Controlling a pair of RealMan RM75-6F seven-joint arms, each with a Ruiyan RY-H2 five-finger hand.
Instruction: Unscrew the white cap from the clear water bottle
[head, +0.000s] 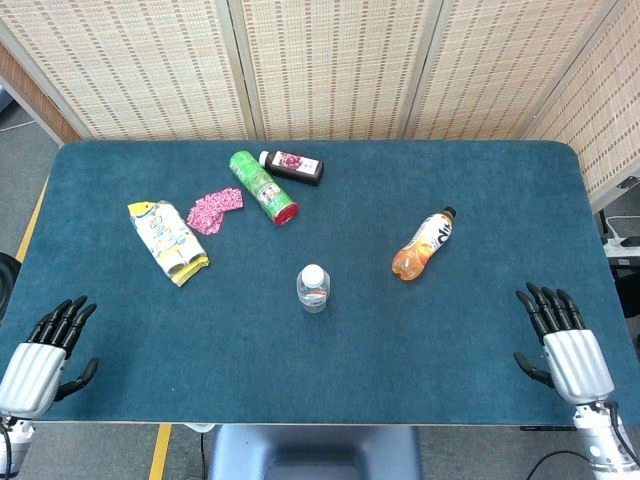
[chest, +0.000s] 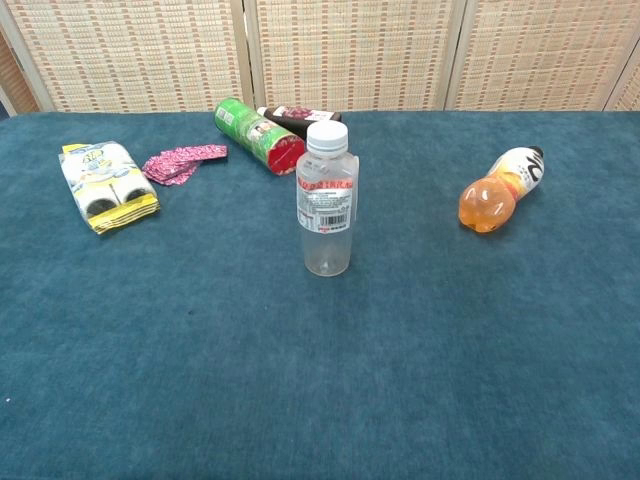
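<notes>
Capped bottle (chest: 326, 200) upright, both hands off

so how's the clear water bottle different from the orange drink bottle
The clear water bottle stands upright; the orange drink bottle lies on its side. The water bottle has a white cap and looks empty; the orange one has a dark cap and orange contents. Both are capped, on the table.

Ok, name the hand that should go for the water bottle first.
Barely a difference: the water bottle stands upright mid-table, the left hand and right hand both open at the near corners. Right, marginally.
</notes>
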